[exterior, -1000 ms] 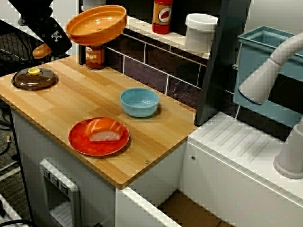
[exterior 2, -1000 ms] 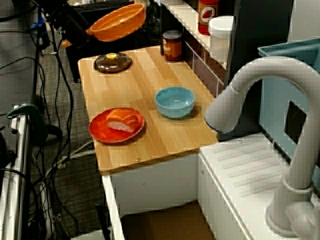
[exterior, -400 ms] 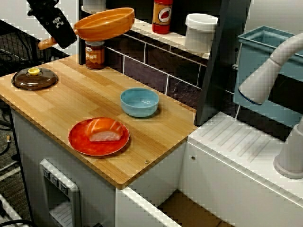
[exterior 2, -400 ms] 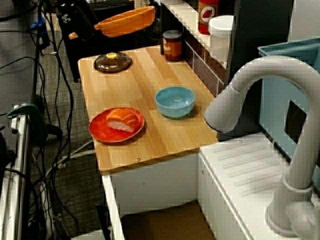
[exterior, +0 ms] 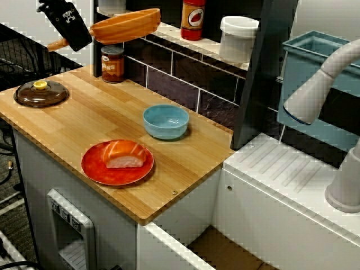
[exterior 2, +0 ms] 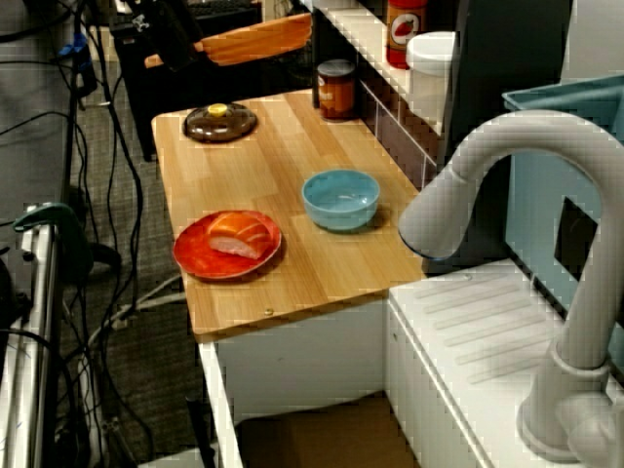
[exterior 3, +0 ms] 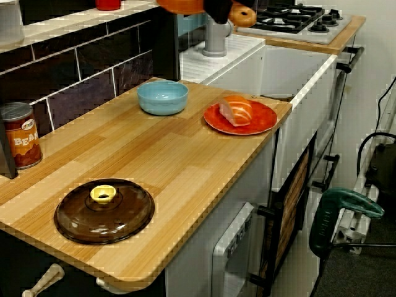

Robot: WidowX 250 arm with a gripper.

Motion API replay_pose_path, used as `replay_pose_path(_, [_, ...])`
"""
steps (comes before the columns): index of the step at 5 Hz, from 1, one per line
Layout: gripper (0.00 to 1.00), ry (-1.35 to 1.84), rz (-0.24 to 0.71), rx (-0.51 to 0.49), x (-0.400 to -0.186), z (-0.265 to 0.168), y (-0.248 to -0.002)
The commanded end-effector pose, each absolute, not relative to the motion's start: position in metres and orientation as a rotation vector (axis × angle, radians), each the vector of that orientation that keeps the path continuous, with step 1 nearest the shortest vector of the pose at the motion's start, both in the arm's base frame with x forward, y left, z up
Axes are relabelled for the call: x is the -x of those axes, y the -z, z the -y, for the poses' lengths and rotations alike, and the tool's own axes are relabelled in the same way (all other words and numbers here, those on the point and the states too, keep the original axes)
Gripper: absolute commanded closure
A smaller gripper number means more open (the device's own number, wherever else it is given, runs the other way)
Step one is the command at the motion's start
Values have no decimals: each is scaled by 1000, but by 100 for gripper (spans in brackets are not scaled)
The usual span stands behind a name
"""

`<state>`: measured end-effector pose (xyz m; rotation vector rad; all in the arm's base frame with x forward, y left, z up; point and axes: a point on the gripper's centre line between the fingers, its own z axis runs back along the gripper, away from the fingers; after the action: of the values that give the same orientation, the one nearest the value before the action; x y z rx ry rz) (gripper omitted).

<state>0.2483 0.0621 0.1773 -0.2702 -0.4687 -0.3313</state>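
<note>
Wooden surface [exterior: 84,112] is carrying a brown lid [exterior: 40,93], a bean can [exterior: 112,63], a blue bowl [exterior: 165,121] and a red plate [exterior: 93,167] with a salmon piece [exterior: 125,156] lying on it. None of these are moving. Tool [exterior: 77,38] is clamping the handle of the orange pan [exterior: 126,26], holding it in the air above the can, just in front of the shelf [exterior: 169,29]. Versus a second ago the pan is sitting higher and nearer the shelf, and it is tipping away: its inside was facing the front view, now it is showing nearly edge-on. Grip is looking firm; the pan is hanging well clear of everything below.
</note>
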Motion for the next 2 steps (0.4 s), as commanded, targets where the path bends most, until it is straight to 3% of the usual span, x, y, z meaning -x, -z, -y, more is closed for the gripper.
replay_pose_path(1, [100,300,497,243,-264,-92,-189])
replay_pose_path(2, [100,256,511,191,-270,-100,-193])
